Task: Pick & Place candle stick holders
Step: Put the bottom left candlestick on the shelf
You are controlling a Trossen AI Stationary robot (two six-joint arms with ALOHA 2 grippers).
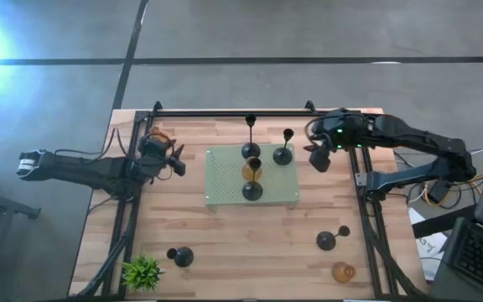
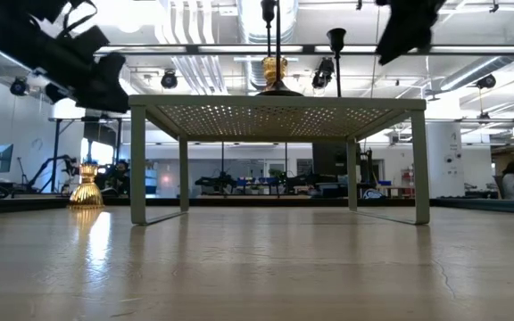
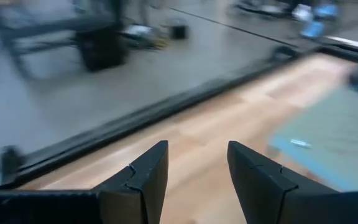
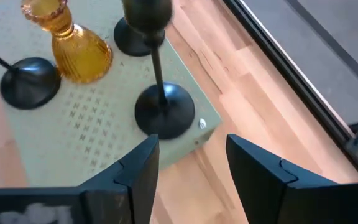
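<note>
I read the pale green mat [image 1: 225, 189] as a raised perforated platform mid-table. On it I count four holders: three black stemmed candle stick holders, at the far edge [image 1: 251, 149], the far right corner [image 1: 283, 154] and the near edge [image 1: 252, 191], plus one amber holder [image 1: 252, 170] between the far and near ones.

Off the mat: an amber holder [image 1: 159, 138] sits on the wood by the left arm, a black one [image 1: 181, 256] lies near the green plant [image 1: 142, 273], another black one [image 1: 327, 241] stands toward the near right, and a third amber holder [image 1: 342, 272] is just nearer than that.

Left gripper [image 3: 194, 171] hovers over bare wood left of the mat, fingers apart, holding nothing. Right gripper [image 4: 191, 162] hangs just off the mat's right far corner, fingers spread and empty; the corner holder's base sits just ahead of it.

Low view cuts off both arms at the top edge.
</note>
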